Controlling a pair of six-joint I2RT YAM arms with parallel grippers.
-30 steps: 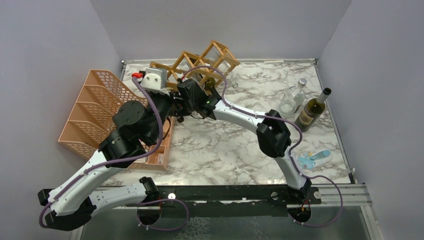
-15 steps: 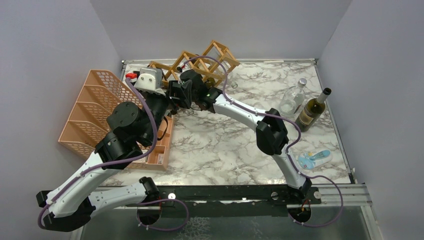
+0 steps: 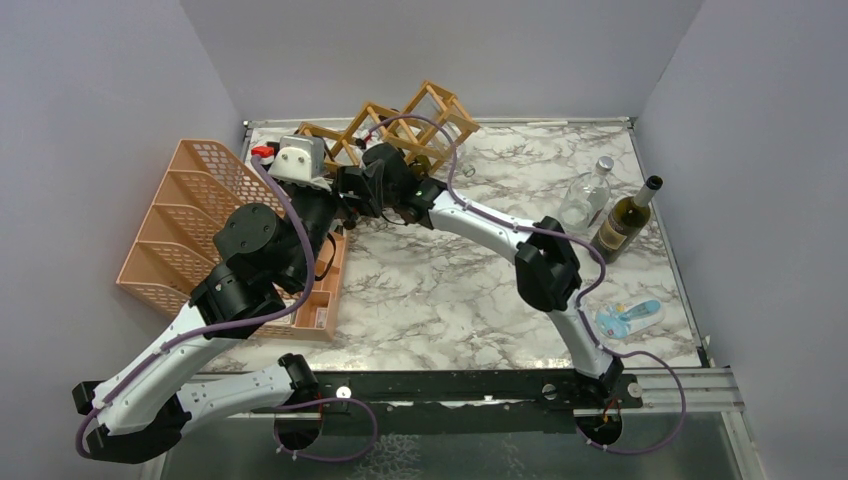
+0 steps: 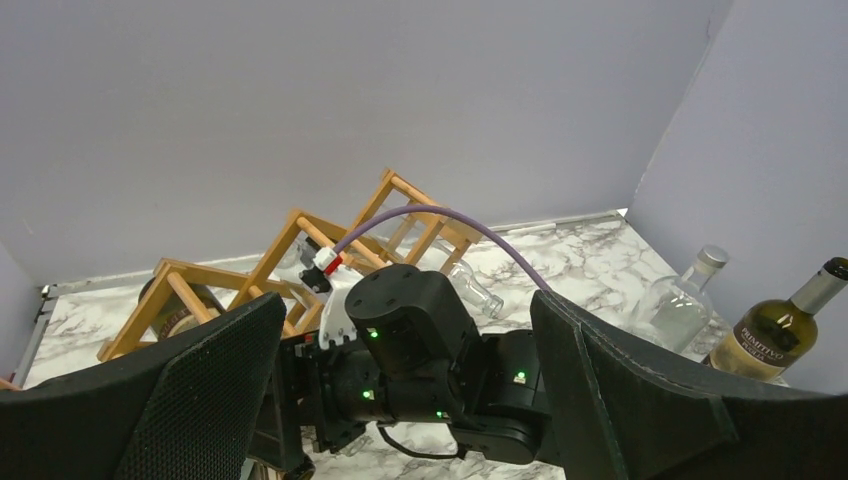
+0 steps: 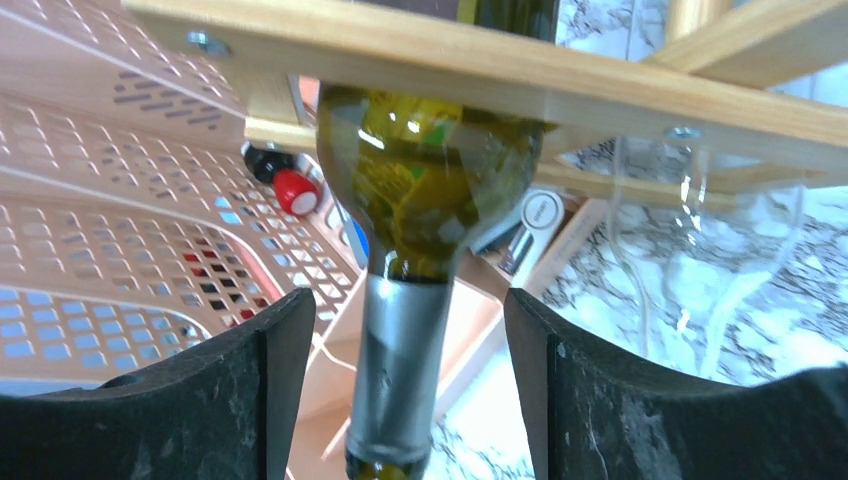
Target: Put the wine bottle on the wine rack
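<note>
1. FAR EDGE OF THE TABLE, TOWARD ITS LEFT CORNER: The green wine bottle (image 5: 425, 200) lies lodged in a cell of the wooden wine rack (image 5: 400, 55). Its shoulder sits under a slat and its foil-capped neck juts out toward the arm.
2. The right pincer (image 5: 405, 345) is open. One pad stands on each side of the neck, with a clear gap on both sides, so nothing is gripped.
3. The left pincer (image 4: 405, 340) is wide open and empty high above the right wrist, pointing toward the back wall.
4. The likeliest risk is a pad snagging the neck if the right arm backs out crooked. That could drag the bottle out of its cell again.
5. A second risk is the bottle sliding out neck-first. How deep the body is seated cannot be told from these views.
6. The slatted rack looks light, so a knock from either arm might shift it. That could also disturb the clear glass bottle (image 5: 700, 230) resting in the neighbouring cell.
7. The left arm reaches out above the right one, and a hasty retreat could bring them into contact.
</note>
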